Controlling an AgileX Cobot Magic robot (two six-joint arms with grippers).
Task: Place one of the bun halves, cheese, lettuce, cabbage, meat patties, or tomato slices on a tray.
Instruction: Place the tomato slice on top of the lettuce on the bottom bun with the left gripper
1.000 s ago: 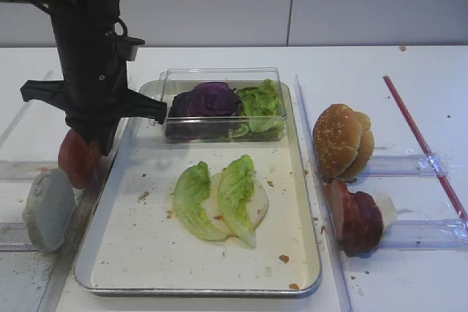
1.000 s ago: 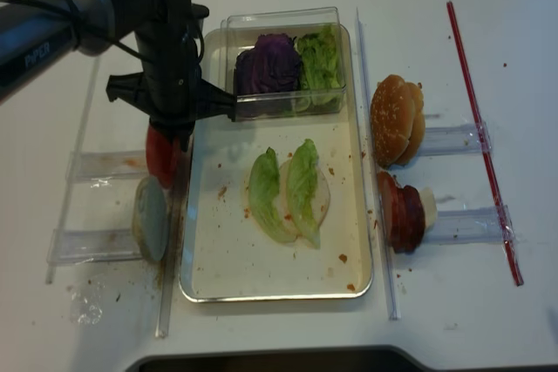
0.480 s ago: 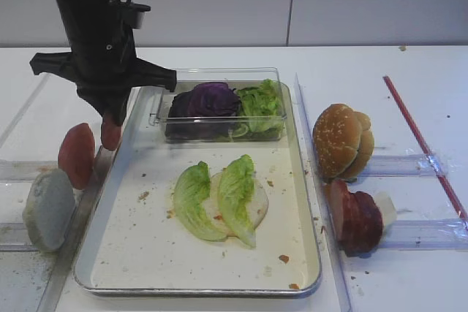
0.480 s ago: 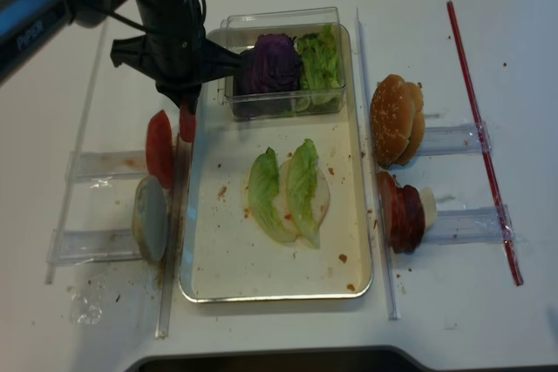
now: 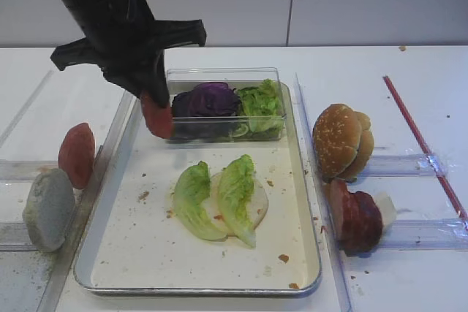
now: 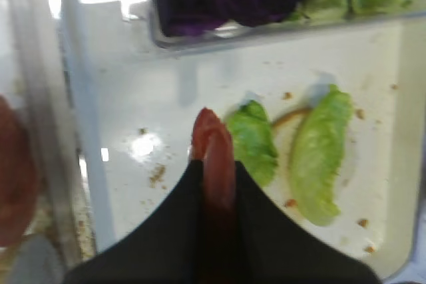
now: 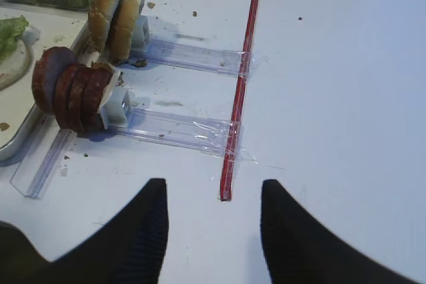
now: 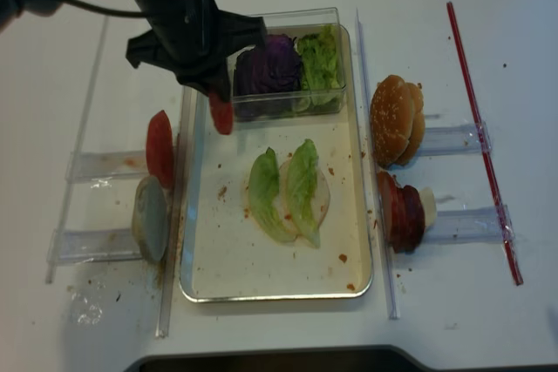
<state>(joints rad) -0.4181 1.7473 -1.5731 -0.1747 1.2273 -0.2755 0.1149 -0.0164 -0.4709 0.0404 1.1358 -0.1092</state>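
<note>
My left tool (image 5: 156,111) has lifted off the left rack and swung right: it's now over the tray (image 5: 117,202) near its back-left corner, just in front of the clear box (image 5: 219,74), where a second ago it was low beside the rim. It's clamped on one tomato slice (image 6: 213,157), held edge-on; the other slice (image 5: 76,155) sits on the rack. My right tool (image 7: 213,221) hangs partly open over the table (image 7: 346,98), gripping nothing.

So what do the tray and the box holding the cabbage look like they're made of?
The tray looks like brushed silver metal, since its raised rim shines dully. The box looks like clear hard plastic: the purple cabbage shows straight through its glossy walls. Neither can be confirmed by sight alone.
</note>
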